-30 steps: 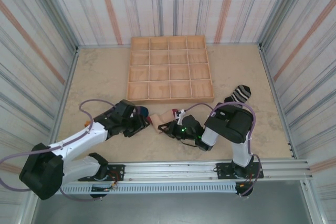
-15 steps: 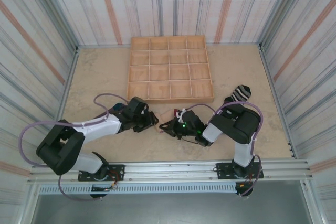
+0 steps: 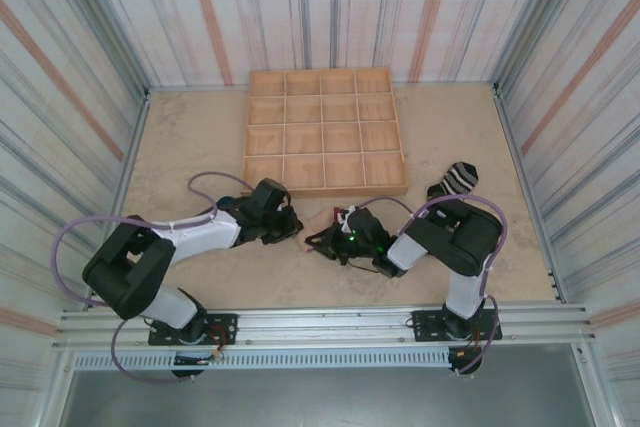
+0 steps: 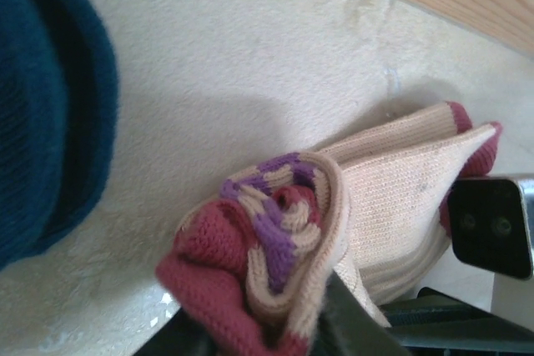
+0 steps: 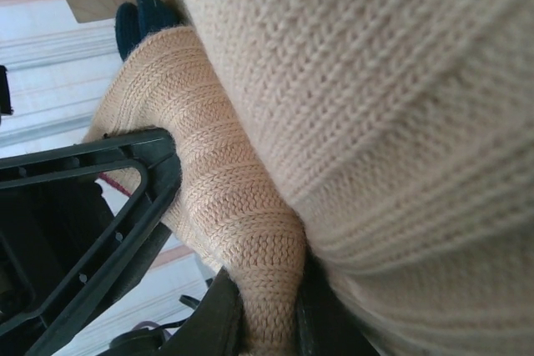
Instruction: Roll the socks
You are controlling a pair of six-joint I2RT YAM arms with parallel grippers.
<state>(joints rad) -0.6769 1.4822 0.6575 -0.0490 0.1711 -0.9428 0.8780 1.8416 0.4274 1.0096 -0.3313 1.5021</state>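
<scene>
Striped walls (image 3: 90, 37) box in my beige surface (image 3: 180, 147). My left pincer (image 3: 293, 232) and right pincer (image 3: 316, 242) each clamp the peach sock (image 4: 400, 181).

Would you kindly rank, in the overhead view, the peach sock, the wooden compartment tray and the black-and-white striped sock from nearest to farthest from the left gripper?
1. peach knitted sock with dark-red trim, held in the left gripper itself.
2. wooden compartment tray, just beyond, toward the far wall.
3. black-and-white striped sock, far right, by the tray's corner.
</scene>
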